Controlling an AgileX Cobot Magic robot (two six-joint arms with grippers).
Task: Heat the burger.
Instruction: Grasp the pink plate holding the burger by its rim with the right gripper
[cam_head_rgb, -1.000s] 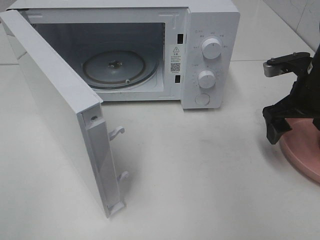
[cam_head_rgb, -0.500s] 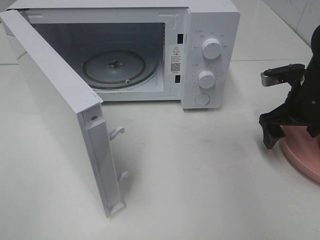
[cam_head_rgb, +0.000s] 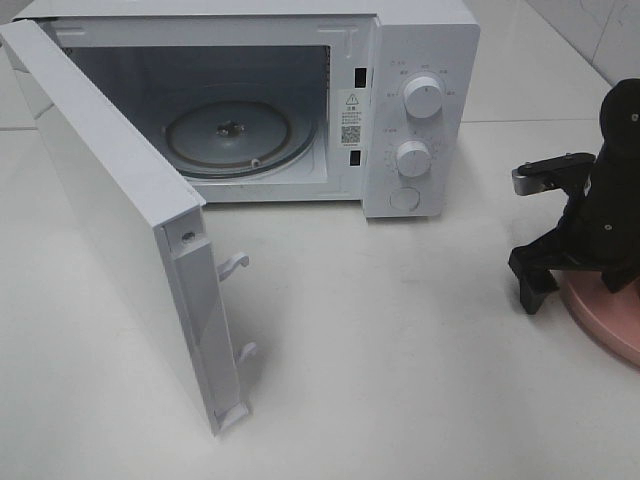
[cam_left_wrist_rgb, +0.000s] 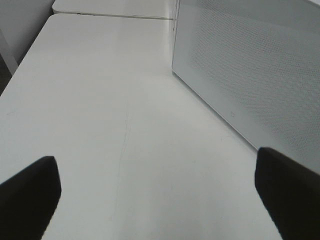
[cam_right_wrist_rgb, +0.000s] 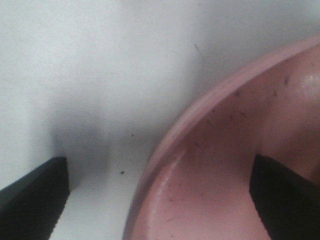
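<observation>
The burger shows in no view. At the right edge of the exterior view my right gripper (cam_head_rgb: 575, 290) hangs low over the pink plate (cam_head_rgb: 608, 325). It is open and straddles the plate's rim (cam_right_wrist_rgb: 165, 145): one finger (cam_right_wrist_rgb: 35, 200) is outside over the table, the other (cam_right_wrist_rgb: 285, 200) is inside over the plate. Nothing sits between them but the rim. My left gripper (cam_left_wrist_rgb: 157, 200) is out of the exterior view. In the left wrist view it is open and empty above bare table, beside the microwave door's outer face (cam_left_wrist_rgb: 250, 70).
The white microwave (cam_head_rgb: 420, 100) stands at the back with its door (cam_head_rgb: 110, 200) swung wide toward the front left. Its glass turntable (cam_head_rgb: 235, 135) carries nothing. Two dials (cam_head_rgb: 424, 97) sit on its right panel. White table (cam_head_rgb: 400, 340) lies between microwave and plate.
My right gripper has come down and slightly left, ending lower around the pink plate's rim. The microwave and its door have not moved.
</observation>
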